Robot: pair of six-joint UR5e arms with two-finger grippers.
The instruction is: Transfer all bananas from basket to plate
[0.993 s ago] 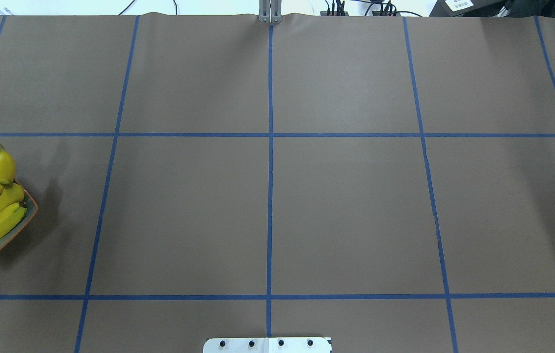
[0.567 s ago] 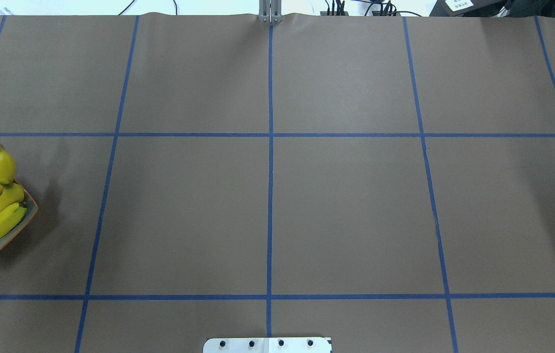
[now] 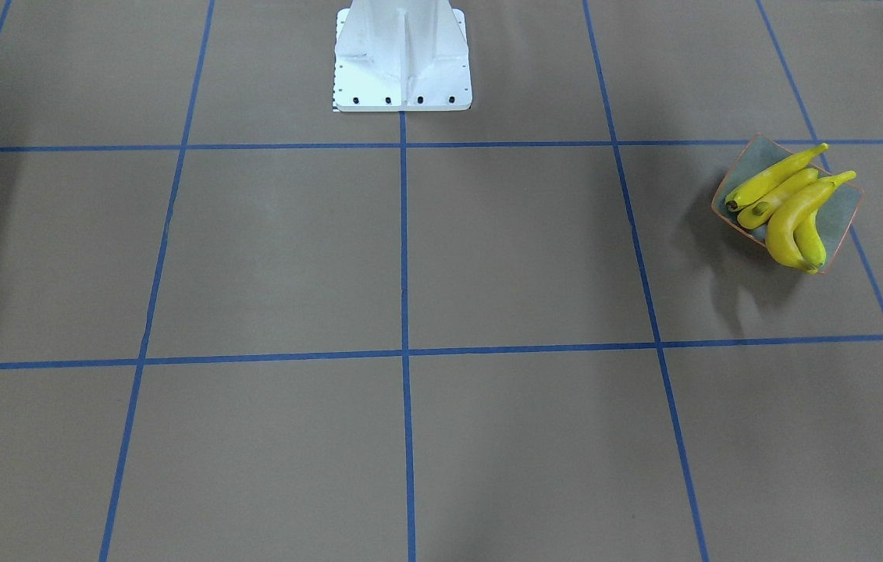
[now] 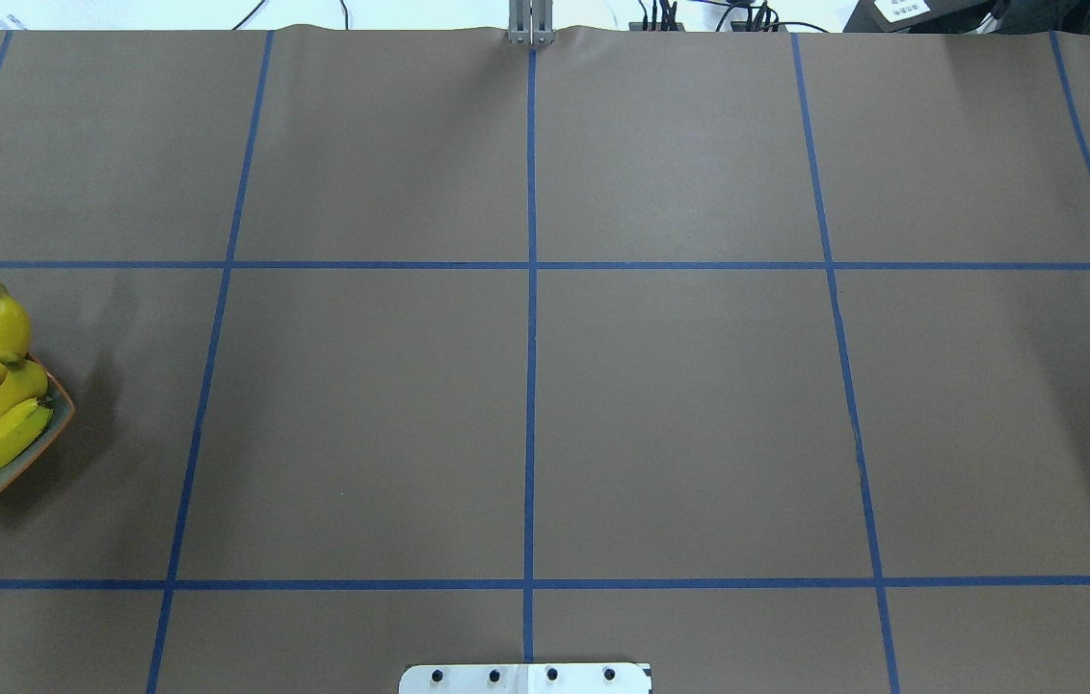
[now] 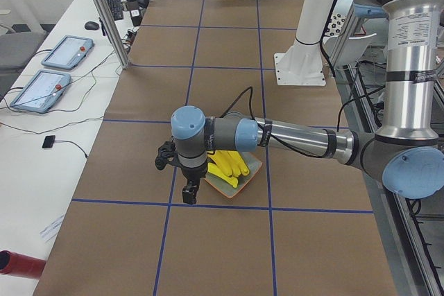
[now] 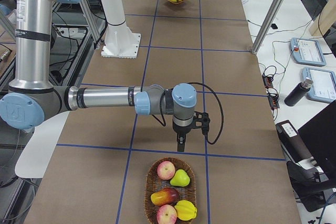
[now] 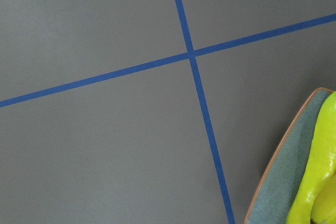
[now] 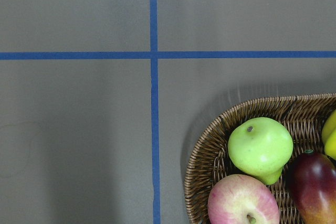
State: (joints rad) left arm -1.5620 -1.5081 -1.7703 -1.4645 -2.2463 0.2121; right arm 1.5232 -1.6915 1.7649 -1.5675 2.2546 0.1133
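Exterior front-facing: bananas (image 3: 792, 211) are lying crowded on the small plate (image 3: 841, 209), frame right, transfer seemingly done; left gripper (image 5: 188, 190) and right gripper (image 6: 180, 142) are hovering idle, cannot tell their opening.

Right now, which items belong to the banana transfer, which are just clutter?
Job: four glossy yellow bananas, already lying on the squarish grey-green plate with orange rim; brown wicker basket.
Lying about: green pear, pink apple, dark red mango in that basket.

Brown worktop (image 4: 699, 414) crossed by blue tape (image 4: 530, 405); white base (image 3: 402, 62) at its edge; two tablets (image 5: 67, 52) past the edge opposite the base; pear (image 8: 261, 148), apples (image 8: 243, 202), mango (image 8: 314, 190) heaped together well away from the base.
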